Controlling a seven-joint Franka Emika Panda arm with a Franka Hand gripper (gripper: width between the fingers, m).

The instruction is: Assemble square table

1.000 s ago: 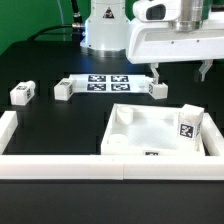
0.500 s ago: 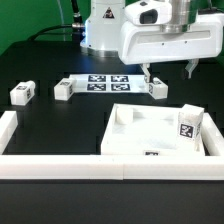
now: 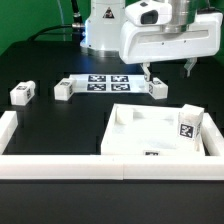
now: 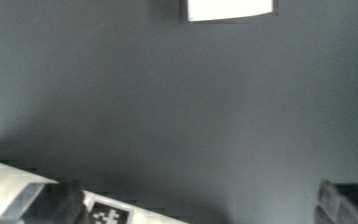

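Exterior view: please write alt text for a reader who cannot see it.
The open, empty gripper hangs above a black table, near a loose white leg beside the marker board. In front lies the square tabletop with a tagged leg standing in one corner; a third leg and a fourth leg lie toward the exterior view's left.

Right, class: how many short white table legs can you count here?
4. In the exterior view: leftmost leg, alone; second leg, at the marker board's left end; third leg, at its right end; fourth leg, standing in the tabletop. The arm may hide others.
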